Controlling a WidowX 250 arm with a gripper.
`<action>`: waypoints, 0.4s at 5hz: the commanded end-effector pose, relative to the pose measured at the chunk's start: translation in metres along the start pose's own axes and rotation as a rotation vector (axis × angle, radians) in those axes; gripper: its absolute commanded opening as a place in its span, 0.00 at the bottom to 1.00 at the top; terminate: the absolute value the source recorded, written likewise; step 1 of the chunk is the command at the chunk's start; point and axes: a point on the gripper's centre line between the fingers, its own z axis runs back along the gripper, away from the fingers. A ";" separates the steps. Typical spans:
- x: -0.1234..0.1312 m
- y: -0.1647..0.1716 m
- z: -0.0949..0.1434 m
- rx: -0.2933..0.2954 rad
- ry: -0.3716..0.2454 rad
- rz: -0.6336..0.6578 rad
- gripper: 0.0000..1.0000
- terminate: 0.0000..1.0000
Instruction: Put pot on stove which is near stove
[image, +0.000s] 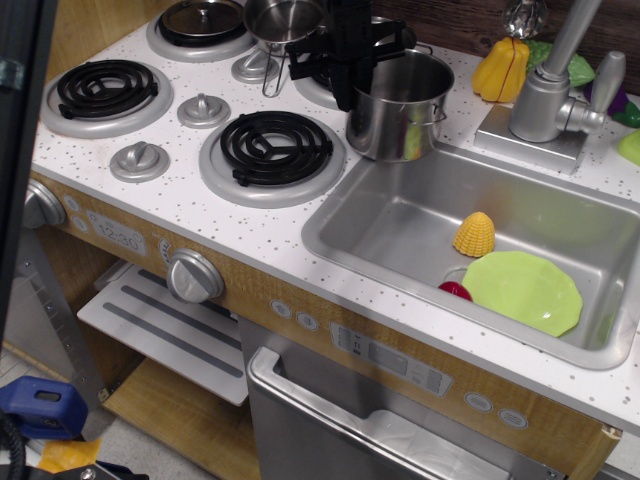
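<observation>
1. Your gripper (352, 50) is up at the back, a black shape at the left rim of the pot (398, 110). Its fingers (345, 88) hang down by that rim, but you cannot tell whether they are spread or pinching the wall.
2. The pot stands on the white cooktop (190, 220), just right of the front stove (274, 150) and right at the sink's (400, 215) back-left corner. It looks slightly tilted, and its base is not on the coil.
3. Look inside the pot: only a dark hollow shows, and you cannot make out anything in it. A thin wire handle sticks out on its right side.
4. The stove's black spiral sits bare in its silver ring, nothing on it.
5. The sink is the busy one: a yellow corn piece (474, 235), a light green plate (522, 291) lying just in front of it, and a small red thing (455, 291) half tucked under the plate's left edge.
6. At the back left, a dark lid (203, 17) covers the far burner, and a small saucepan (283, 18) stands next to it, partly behind your gripper.
7. The left burner (106, 92) is bare too, with grey knobs (139, 158) between the rings.
8. Behind the sink stands the grey faucet (550, 90), with a yellow pepper (501, 68) to its left.
</observation>
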 end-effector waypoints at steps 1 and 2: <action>-0.012 -0.016 0.064 -0.045 0.113 0.002 0.00 0.00; -0.014 -0.040 0.084 -0.101 0.124 0.008 0.00 0.00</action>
